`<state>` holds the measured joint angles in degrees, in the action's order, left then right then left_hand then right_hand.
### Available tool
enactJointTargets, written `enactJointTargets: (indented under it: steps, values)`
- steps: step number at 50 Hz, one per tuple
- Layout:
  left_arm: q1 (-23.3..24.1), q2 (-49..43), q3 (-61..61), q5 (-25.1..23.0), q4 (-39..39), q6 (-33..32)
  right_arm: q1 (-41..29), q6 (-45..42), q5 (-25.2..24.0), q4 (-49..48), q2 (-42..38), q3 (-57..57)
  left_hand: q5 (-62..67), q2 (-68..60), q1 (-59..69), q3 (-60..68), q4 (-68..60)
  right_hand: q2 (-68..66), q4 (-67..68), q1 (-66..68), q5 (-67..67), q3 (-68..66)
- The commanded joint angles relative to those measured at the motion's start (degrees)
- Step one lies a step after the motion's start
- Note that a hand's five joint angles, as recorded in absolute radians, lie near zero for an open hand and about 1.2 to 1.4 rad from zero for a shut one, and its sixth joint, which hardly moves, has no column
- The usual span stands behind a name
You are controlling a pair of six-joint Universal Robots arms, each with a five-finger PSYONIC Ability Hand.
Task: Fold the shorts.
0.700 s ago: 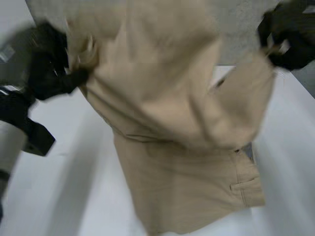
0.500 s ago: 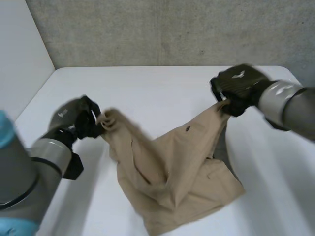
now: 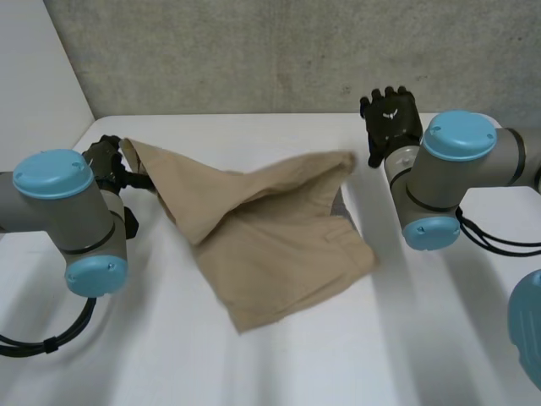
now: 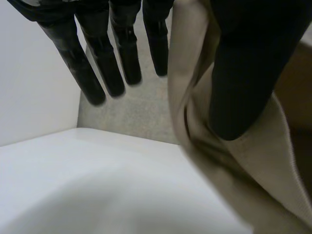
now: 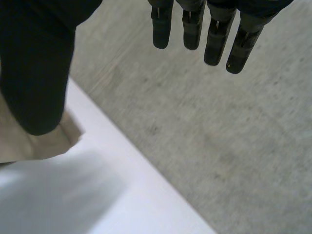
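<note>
Shorts [image 3: 270, 245] just dropped flat. Right hand [image 3: 390, 118], one o'clock, has let go, spread. Left hand [image 3: 106, 161], nine o'clock, straight-fingered at a corner. Folding can begin.

The table [image 3: 439, 338] has a flat white top. Its far edge meets a grey concrete wall [image 3: 254, 51]; a white wall borders its left side. One item lies on the top: the tan shorts [image 3: 279, 245], loosely doubled over, in the middle area. The main body lies flat. The left corner rises off the surface.
</note>
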<state>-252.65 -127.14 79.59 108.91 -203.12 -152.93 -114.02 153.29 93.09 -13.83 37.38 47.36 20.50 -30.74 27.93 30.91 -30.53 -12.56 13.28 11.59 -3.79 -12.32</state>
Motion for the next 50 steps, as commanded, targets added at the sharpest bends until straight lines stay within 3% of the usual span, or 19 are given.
enactJointTargets:
  steps: [1, 7, 15, 18, 19, 26, 35, 42, 46, 50]
  values:
    - [0.9, 4.1, 1.4, -0.9, 6.2, -2.3, -0.3, -0.7, -0.2, 6.9, 3.4, 2.5, -18.4, 18.7, -15.9, -18.8, 18.5, 2.6, -3.3, -1.6, 3.8, 2.3]
    - [0.8, 12.0, 7.3, -4.0, 8.1, -5.0, -0.3, -1.2, -1.1, 8.9, 13.3, 12.5, -19.1, 19.3, -16.5, -19.5, 19.1, 2.6, -3.3, -1.6, 3.8, 2.3]
    - [2.6, 21.8, 19.1, -15.2, 7.8, -16.1, -0.1, -1.6, -5.4, 11.1, 25.0, 27.8, -18.1, 18.3, -15.5, -18.5, 18.1, 2.6, -3.3, -1.6, 3.8, 2.3]
    - [4.0, 22.0, 20.3, -17.1, 7.6, -18.5, -0.3, -2.0, -6.4, 11.6, 27.5, 32.3, -17.9, 18.2, -15.4, -18.3, 18.0, 2.6, -3.3, -1.6, 3.8, 2.3]
    - [6.5, 21.7, 21.1, -18.6, 6.8, -21.6, -0.3, -2.2, -6.6, 11.6, 27.8, 33.4, -17.9, 18.2, -15.4, -18.3, 18.0, 2.6, -3.3, -1.6, 3.8, 2.3]
    - [11.6, 16.0, 19.6, -18.7, 3.2, -29.0, -2.4, -2.9, -7.2, 11.5, 28.4, 39.6, -17.4, 17.7, -14.9, -17.8, 17.5, 2.6, -3.3, -1.6, 3.8, 2.3]
    - [12.2, 2.9, 8.6, -18.1, -0.3, -36.7, -4.0, -3.5, -7.0, 10.8, 27.7, 42.9, -15.7, 16.0, -13.2, -16.2, 15.8, 2.6, -3.3, -1.6, 3.8, 2.3]
    - [10.9, -4.8, -1.9, -15.9, -0.3, -37.4, -3.9, -3.5, -7.1, 10.0, 27.7, 44.3, -15.7, 16.0, -13.2, -16.2, 15.8, 2.6, -3.3, -1.6, 3.8, 2.3]
    - [8.6, -9.3, -10.7, -15.8, -1.7, -38.7, -3.8, -3.6, -7.1, 9.1, 27.7, 45.3, -14.9, 15.1, -12.3, -15.3, 14.9, 2.6, -3.3, -1.6, 3.8, 2.3]
    - [0.4, -18.5, -33.3, -11.4, -7.6, -45.7, -3.7, -3.6, -7.0, 9.1, 28.0, 45.7, 0.4, -0.1, 3.0, 0.0, -0.4, 2.6, -3.3, -1.6, 3.8, 2.3]
